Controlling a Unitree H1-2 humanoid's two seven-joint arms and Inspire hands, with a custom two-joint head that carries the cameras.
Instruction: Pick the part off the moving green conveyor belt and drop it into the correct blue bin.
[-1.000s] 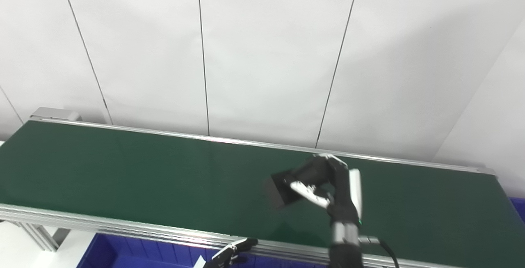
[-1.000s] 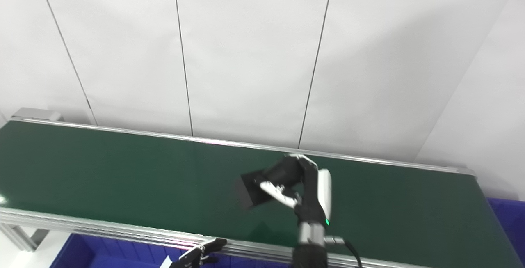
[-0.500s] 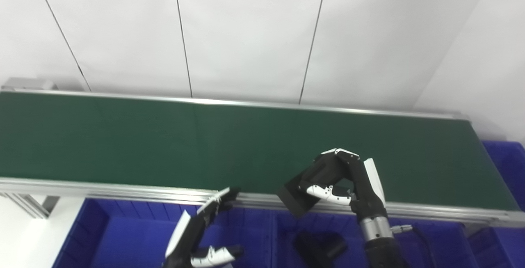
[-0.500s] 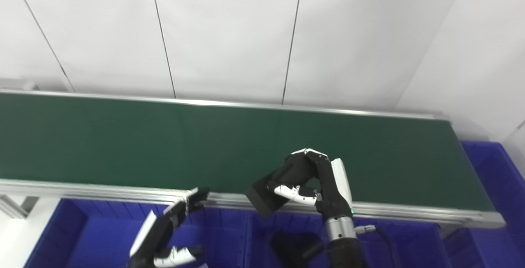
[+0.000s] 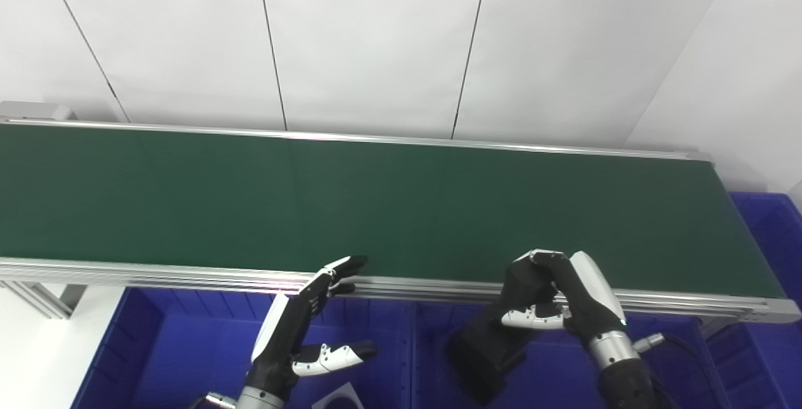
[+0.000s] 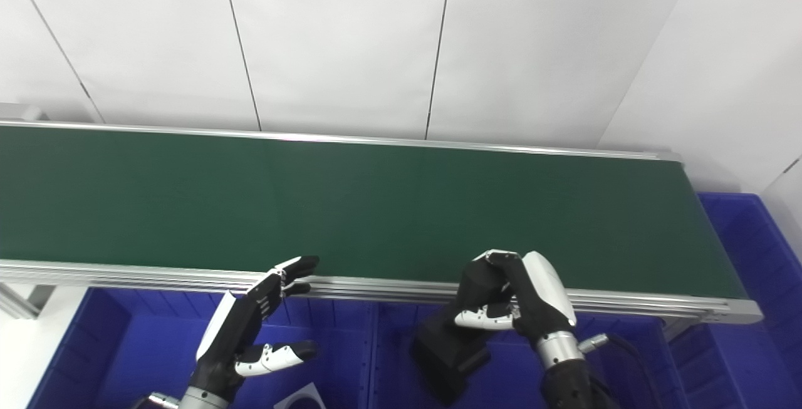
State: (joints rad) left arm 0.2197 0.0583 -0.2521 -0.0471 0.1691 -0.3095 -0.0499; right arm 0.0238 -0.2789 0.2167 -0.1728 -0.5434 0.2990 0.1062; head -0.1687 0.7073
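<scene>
Right hand (image 5: 551, 296) w/ black part (image 5: 485, 352) now lowered over blue bin (image 5: 545, 368).

right hand (image 6: 514, 299) gripping black part (image 6: 448, 352) over blue bin (image 6: 501, 371), left hand (image 6: 241, 334) spread

head pair, side by side | facing down-forward | near | shared: conveyor belt (image 5: 401, 202), bins (image 6: 351, 359)

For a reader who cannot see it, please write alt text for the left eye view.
The right hand holds a black part over a blue bin, just in front of the bare green conveyor belt. The left hand is open, above a neighbouring blue bin; a white wall stands behind.
</scene>
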